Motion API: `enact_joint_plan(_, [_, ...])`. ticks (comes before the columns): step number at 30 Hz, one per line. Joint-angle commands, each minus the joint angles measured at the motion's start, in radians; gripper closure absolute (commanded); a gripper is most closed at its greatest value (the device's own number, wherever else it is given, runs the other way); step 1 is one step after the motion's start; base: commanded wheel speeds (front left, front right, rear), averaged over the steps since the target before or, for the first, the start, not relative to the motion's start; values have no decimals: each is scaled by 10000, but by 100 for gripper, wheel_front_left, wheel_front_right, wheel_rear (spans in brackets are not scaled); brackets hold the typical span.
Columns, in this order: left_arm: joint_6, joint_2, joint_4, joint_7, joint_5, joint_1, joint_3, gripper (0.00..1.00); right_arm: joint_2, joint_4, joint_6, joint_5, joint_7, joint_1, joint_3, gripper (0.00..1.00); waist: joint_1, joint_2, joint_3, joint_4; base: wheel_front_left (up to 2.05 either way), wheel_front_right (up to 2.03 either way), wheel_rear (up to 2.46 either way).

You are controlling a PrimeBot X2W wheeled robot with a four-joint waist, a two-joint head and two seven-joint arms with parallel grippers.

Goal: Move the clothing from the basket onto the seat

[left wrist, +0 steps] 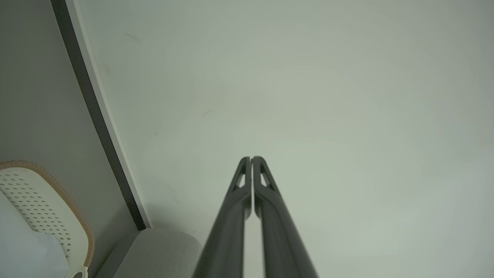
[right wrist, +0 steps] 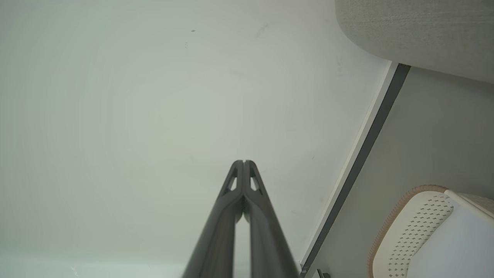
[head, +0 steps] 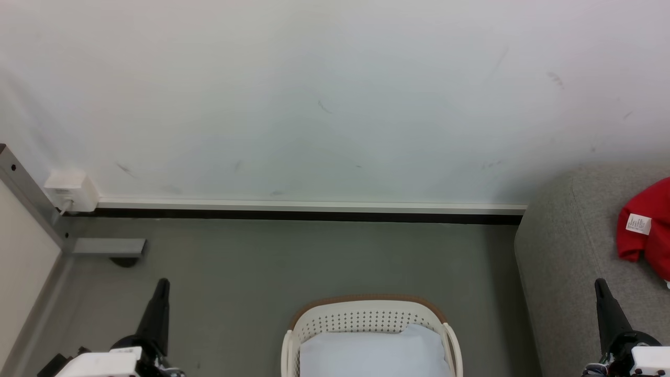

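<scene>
I have the jersey [head: 649, 225] at the right edge of the head view. It is a bright red crumpled heap lying on the sofa [head: 565, 251], cut off by the frame, with its small white printed tag [head: 638, 224] turned toward me. The sofa fills the lower right, in light grey woven fabric with a softly rounded corner.

The basket [head: 366, 299] sits at bottom centre on the matte grey floor [head: 293, 262], with a strip of floor between it and the sofa. It is oval, made of cream plastic with rows of small perforations, a brown rim and slim looped side handles. Inside it lies a pale bluish-white cloth [head: 374, 351], smooth and loosely mounded.

My left claw [head: 162, 285] rises at the lower left. Its dark tapered fingers are pressed together to one point with nothing between them. The left wrist view shows them meeting at the tips, each with a slotted cut-out, aimed at the wall [head: 314, 94].

My right claw [head: 600, 284] stands at the lower right, likewise pressed together and empty. Its tip shows against the sofa fabric, and I cannot tell whether it touches.

The wall is off-white and smooth, with faint scuffs. A white skirting [head: 309, 205] with a dark strip beneath runs along its foot. A small white plastic box [head: 70, 189] sits at the skirting's left end.
</scene>
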Motion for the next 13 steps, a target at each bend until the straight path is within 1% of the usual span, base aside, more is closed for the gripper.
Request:
enact_joint_plan(1, [-50, 19, 4, 41, -138, -77, 21, 100, -12, -39, -24, 21, 26, -116, -30, 100, 0, -1, 0, 0, 0, 0, 0])
enact_joint_plan(13, [-50, 19, 4, 41, -138, -77, 20, 100, -12, -39, -25, 22, 25, -116, -29, 100, 0, -1, 0, 0, 0, 0, 0])
